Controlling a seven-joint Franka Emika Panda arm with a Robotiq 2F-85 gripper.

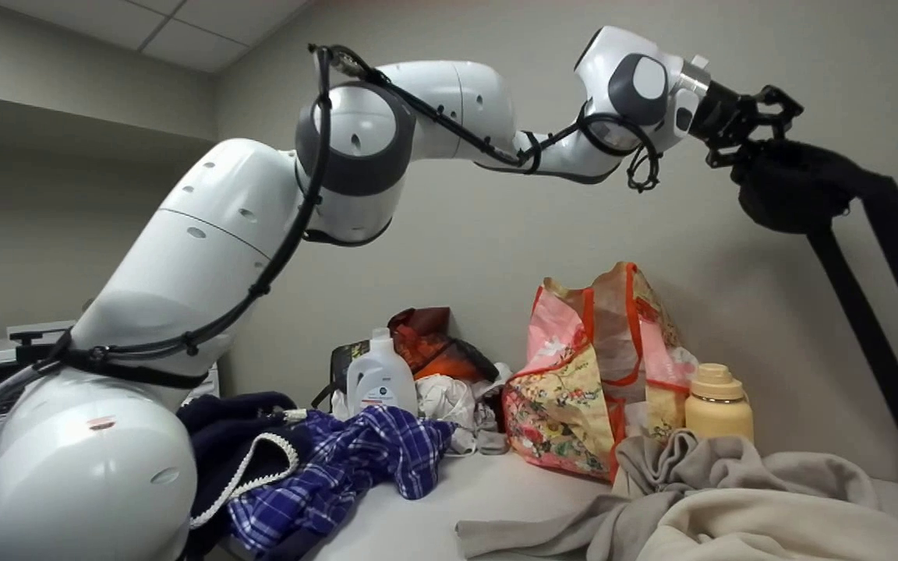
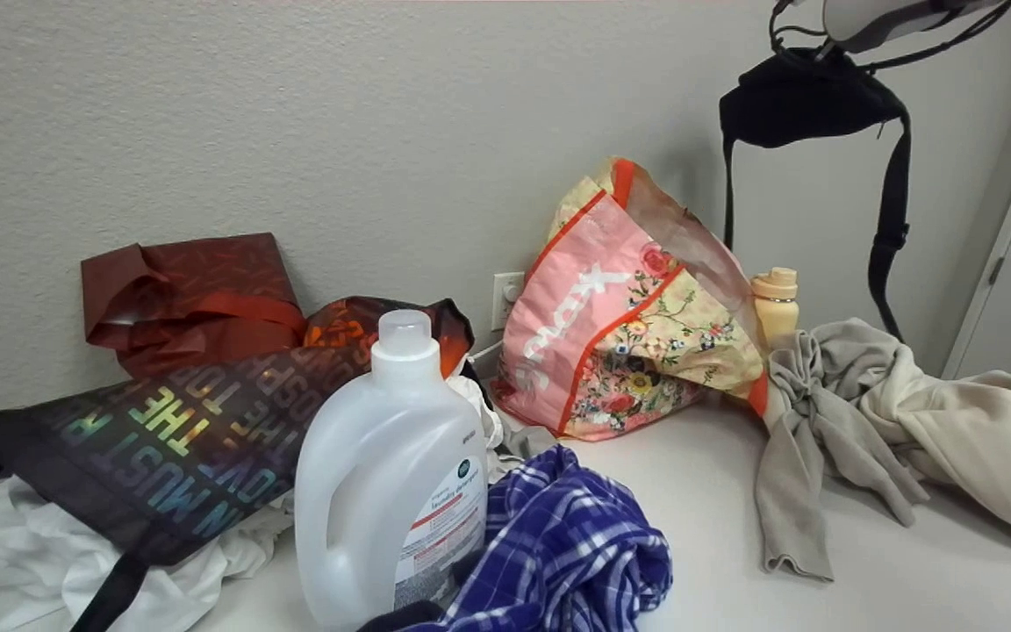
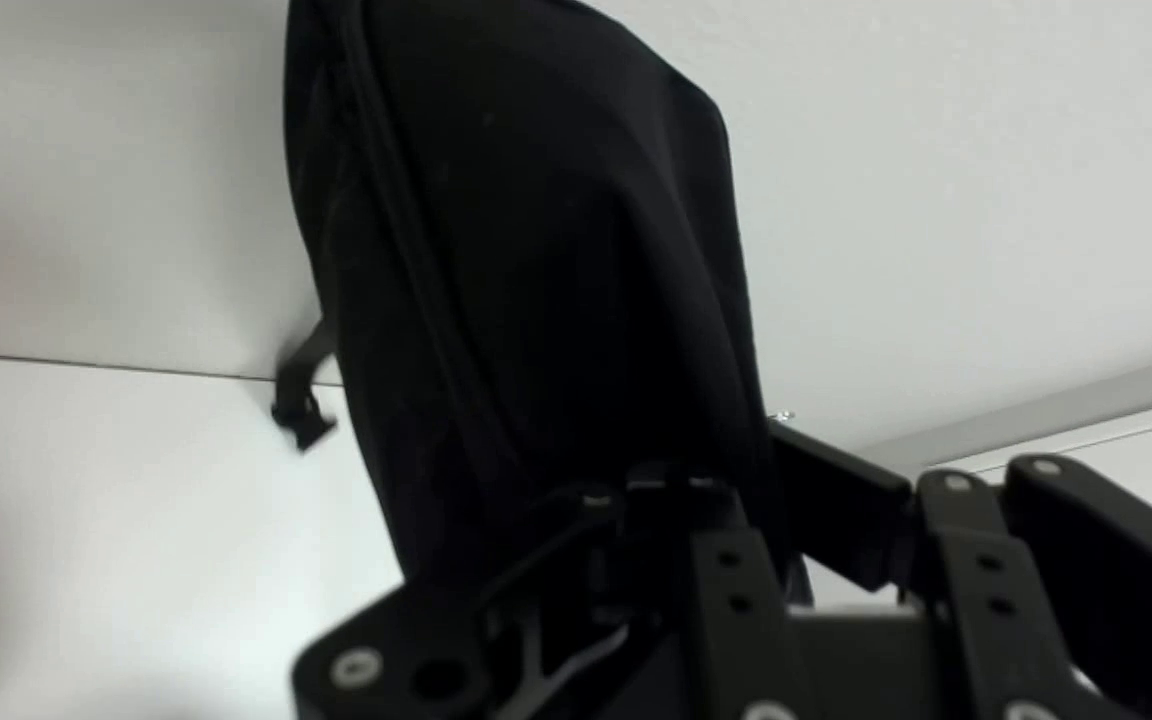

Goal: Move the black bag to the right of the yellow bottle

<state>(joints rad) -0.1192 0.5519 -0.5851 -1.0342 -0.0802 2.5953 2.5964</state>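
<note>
The black bag [image 1: 788, 187] hangs in the air, limp, with its long strap trailing down on both sides. It shows above and to the right of the yellow bottle [image 1: 718, 405] in both exterior views; bag [image 2: 808, 101], bottle [image 2: 777, 307]. My gripper [image 1: 761, 139] is shut on the bag's upper part. In the wrist view the bag [image 3: 546, 230] fills the middle and the jaws [image 3: 761, 480] pinch its edge; the dark fabric hides part of the left finger. The bottle stands upright on the table, its base hidden behind grey cloth.
The floral bag [image 1: 566, 389] stands left of the bottle. Grey-beige cloth [image 1: 776, 522] lies in front of the bottle. Blue plaid cloth [image 2: 567, 544] and a white detergent bottle [image 2: 391, 491] are further left. A wall [image 2: 365, 114] rises behind the table.
</note>
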